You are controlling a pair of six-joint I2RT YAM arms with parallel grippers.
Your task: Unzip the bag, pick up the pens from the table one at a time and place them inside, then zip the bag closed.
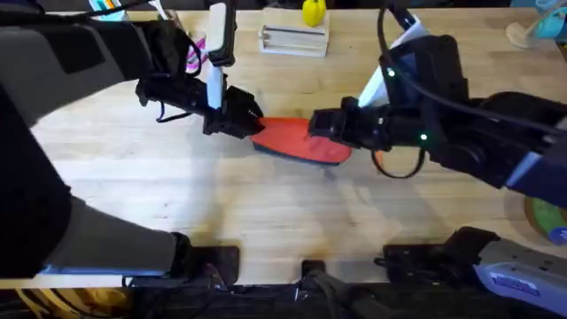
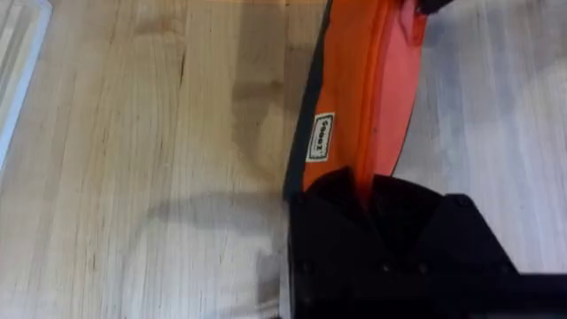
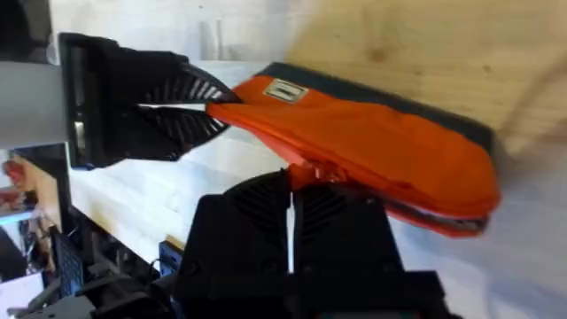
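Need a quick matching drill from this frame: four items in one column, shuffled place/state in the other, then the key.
Column 1:
1. bag
2. left gripper
3. right gripper
4. yellow object

Column 2:
A. clamped on the bag's end nearest the left arm
B. at the table's far edge
C. held up between both grippers
D. closed on the zipper line partway along the bag

Pairs: 1-C, 2-A, 3-D, 4-B
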